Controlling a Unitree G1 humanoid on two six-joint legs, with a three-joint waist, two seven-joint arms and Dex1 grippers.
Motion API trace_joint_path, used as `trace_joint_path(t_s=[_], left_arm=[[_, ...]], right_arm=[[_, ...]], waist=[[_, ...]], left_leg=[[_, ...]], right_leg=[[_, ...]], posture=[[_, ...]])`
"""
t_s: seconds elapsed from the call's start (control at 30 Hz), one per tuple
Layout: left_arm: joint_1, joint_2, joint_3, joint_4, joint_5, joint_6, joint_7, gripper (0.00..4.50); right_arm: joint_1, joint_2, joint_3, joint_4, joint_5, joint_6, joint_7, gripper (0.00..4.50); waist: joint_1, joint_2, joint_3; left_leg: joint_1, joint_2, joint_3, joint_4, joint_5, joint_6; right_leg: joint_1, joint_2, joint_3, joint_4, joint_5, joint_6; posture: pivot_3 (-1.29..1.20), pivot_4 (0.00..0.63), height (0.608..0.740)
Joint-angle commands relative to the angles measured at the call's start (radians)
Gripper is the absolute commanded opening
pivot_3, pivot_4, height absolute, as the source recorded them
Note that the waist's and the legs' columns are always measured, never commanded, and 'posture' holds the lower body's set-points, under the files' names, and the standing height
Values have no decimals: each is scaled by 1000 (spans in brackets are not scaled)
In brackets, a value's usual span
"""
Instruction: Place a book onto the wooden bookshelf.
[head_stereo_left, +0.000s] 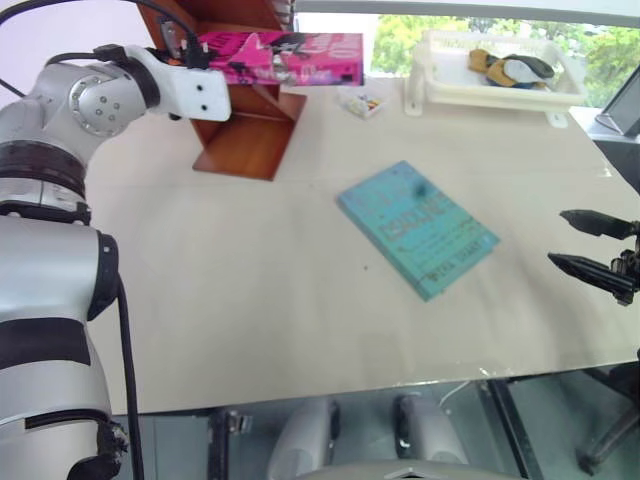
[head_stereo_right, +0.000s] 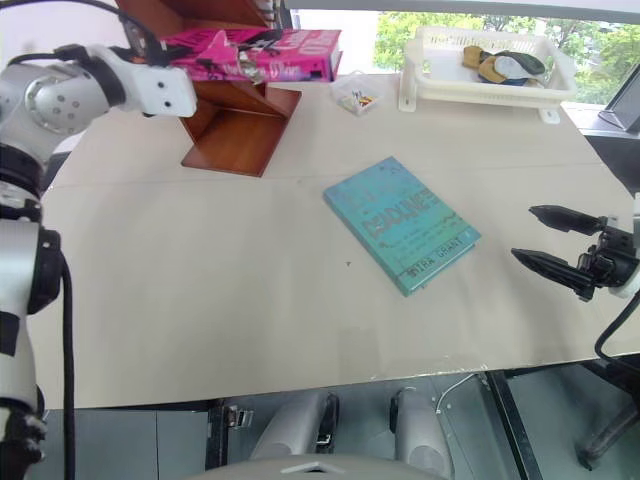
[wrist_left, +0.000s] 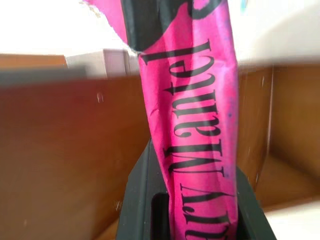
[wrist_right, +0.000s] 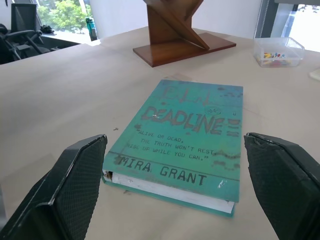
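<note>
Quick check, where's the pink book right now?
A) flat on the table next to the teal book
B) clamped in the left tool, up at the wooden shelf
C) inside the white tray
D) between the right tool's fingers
B: the left tool is shut on one end of the pink book, holding it level at the wooden shelf, while the right tool hangs open near the teal book.
</note>
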Motion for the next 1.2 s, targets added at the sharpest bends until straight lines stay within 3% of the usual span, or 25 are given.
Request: trace_joint_path(t_s=[0.03, 0.17, 0.27, 0.4, 0.53, 0.67, 0.83, 0.93, 1.07, 1.2], left_arm=[[55, -82, 148, -122, -308, -2, -242, 145], [212, -165, 248, -381, -597, 203, -480, 145], [379, -202, 268, -642, -757, 454, -560, 145], [576, -307, 284, -998, -943, 827, -473, 145], [720, -452, 345, -1244, -1168, 1248, -233, 145], [785, -524, 447, -1313, -1351, 1546, -31, 145], [923, -718, 613, -1284, -1720, 1887, 335, 145], [958, -779, 676, -1236, -1894, 1982, 514, 145], [1001, -823, 657, -1259, -2096, 2036, 641, 145], [1013, -828, 619, -1259, -2210, 2031, 719, 145]], right_arm=[[-12, -8, -22, -6, 10, -15, -1, 4500], [-2, -10, -31, -12, 13, -11, 0, 4500], [0, -13, -35, -10, 13, -10, 2, 4500], [-10, -14, -29, 0, 10, -12, 3, 4500], [-20, -10, -15, -1, 6, -12, 2, 4500], [-18, -15, -24, 1, 9, -9, 7, 4500], [-7, -12, -25, -6, 12, -6, 8, 4500], [-6, -14, -25, -7, 13, -4, 8, 4500], [-10, -16, -24, -5, 15, -1, 9, 4500], [-3, -11, -24, -14, 17, 2, 5, 4500]], waist=[[-1, 0, 0], [-10, 0, 0], [-34, 3, -2], [-32, 4, -2], [-21, 3, -2], [-25, 4, -3], [-24, 8, -6], [-13, 8, -5], [-5, 10, -7], [-1, 10, -7]], left_leg=[[0, 0, 0, 0, 0, 0], [0, 1, 1, 1, 0, 0], [0, 2, 2, 0, 0, 0], [2, 3, 3, 0, 0, 0], [2, 3, 1, 4, 0, 0], [4, 3, 0, 4, 0, 0], [5, 3, 0, 4, 0, 0], [4, 2, 0, 5, 0, 0], [5, 3, 0, 4, 0, 0], [5, 2, 1, 4, 2, -4]], right_leg=[[0, 0, 0, 0, 0, 0], [0, 0, 1, 1, 0, 0], [-1, 1, 3, 1, 0, 0], [-1, 1, 4, 2, 0, 0], [2, 0, 3, 3, 0, 0], [2, 1, 3, 5, 1, 0], [3, 1, 4, 4, 1, 0], [2, 1, 4, 4, 1, 0], [2, 1, 4, 4, 1, 0], [3, 0, 5, 3, 1, -1]], posture=[[0, 150, 740], [0, 150, 740], [0, 150, 740], [0, 150, 740], [0, 150, 740], [0, 150, 740], [0, 150, 740], [0, 150, 740], [0, 150, 740], [0, 150, 740]])
